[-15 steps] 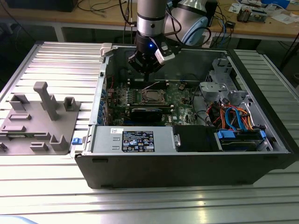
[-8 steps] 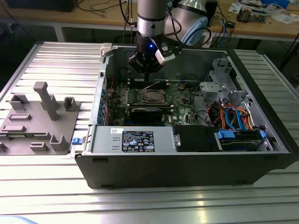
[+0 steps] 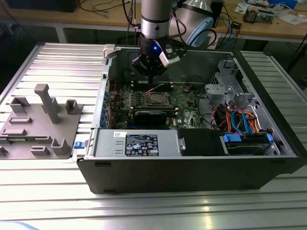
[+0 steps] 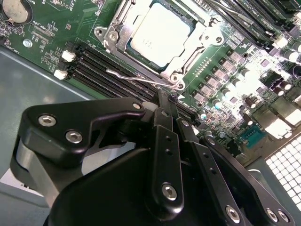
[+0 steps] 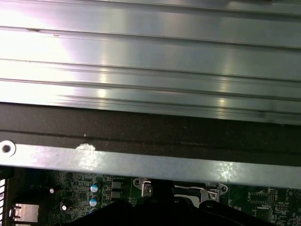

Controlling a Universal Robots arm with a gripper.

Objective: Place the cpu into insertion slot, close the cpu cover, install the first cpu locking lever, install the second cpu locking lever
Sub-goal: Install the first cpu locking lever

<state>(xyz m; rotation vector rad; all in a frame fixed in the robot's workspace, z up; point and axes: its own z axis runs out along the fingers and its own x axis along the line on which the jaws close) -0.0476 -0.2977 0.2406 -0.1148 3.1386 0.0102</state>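
- Nearest the lens in the second wrist view we see the black, bolted linkage of the gripper [image 4: 165, 106]; its two slim black fingers [image 4: 162, 101] meet at the tips, closed on nothing that we can make out; the tips stand just beside a thin silver wire locking lever [image 4: 141, 78], though we cannot tell whether they touch it.
- Beyond the fingertips lies the cpu [image 4: 159, 31], a flat square chip with a dull silver top, seated in the insertion slot [image 4: 134, 56], a square grey-metal-rimmed socket in the green circuit board [image 4: 80, 28].
- Around the chip we see the cpu cover [image 4: 200, 40], a thin silvery frame plate with a square window, lying down flat over the chip's edges.
- From the exterior view, we place the gripper [image 3: 150, 76] inside the open black computer case [image 3: 192, 172], above the board and just behind the cpu [image 3: 156, 99]; the case rests on a ribbed aluminium table [image 3: 48, 191]; a grey plastic fixture [image 3: 41, 120] stands well apart at the exterior view's left.
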